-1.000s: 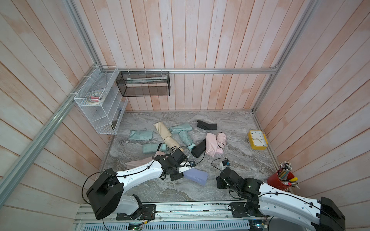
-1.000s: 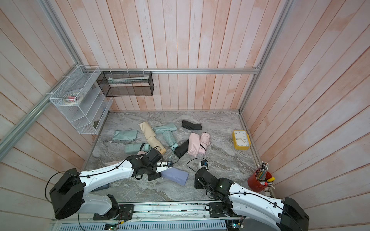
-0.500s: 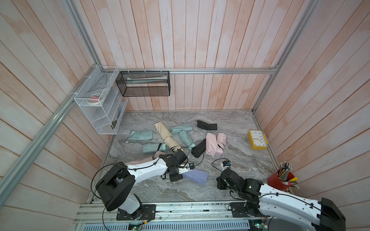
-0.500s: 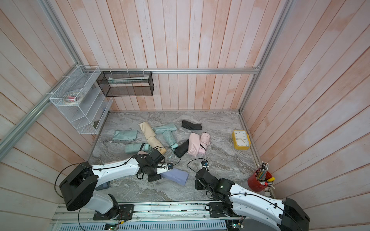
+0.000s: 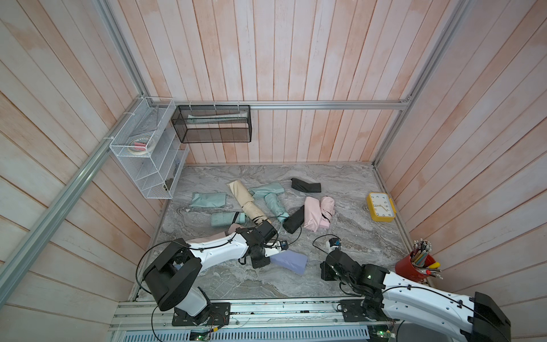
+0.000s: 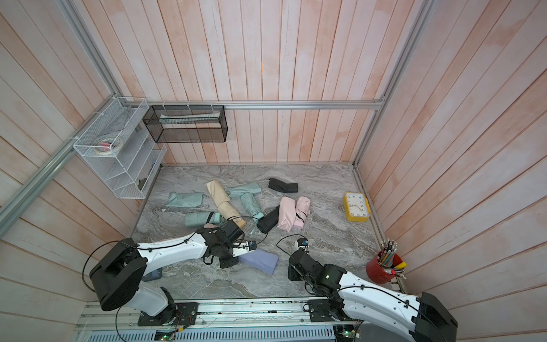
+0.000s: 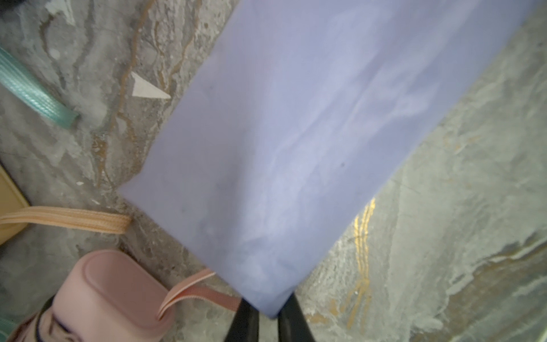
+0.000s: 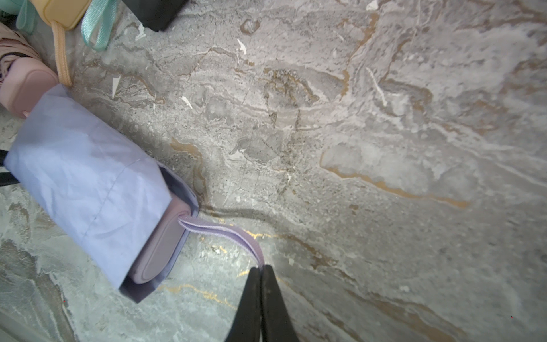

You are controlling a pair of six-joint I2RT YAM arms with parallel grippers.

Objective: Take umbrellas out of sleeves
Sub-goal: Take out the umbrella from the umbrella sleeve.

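Note:
A lavender sleeve (image 5: 288,262) lies near the table's front, between my two arms, and shows in both top views (image 6: 260,262). My left gripper (image 7: 268,311) is shut on the closed-end corner of this sleeve (image 7: 296,133). A lavender umbrella sits inside; only its handle (image 8: 161,245) pokes from the open mouth. My right gripper (image 8: 261,268) is shut on that umbrella's wrist cord (image 8: 225,234), which runs slack from the handle. Other umbrellas and sleeves in mint (image 5: 273,204), cream (image 5: 245,201), pink (image 5: 313,213) and black (image 5: 294,219) lie mid-table.
A pink umbrella handle (image 7: 118,284) lies right beside the sleeve's pinched end. A yellow clock (image 5: 381,207) lies at the right, a red pencil cup (image 5: 414,266) at the front right. A white wire shelf (image 5: 148,154) and black mesh basket (image 5: 213,127) hang on the walls.
My left gripper's jaws have closed on the end of the lavender sleeve. The right gripper has stayed shut on the cord.

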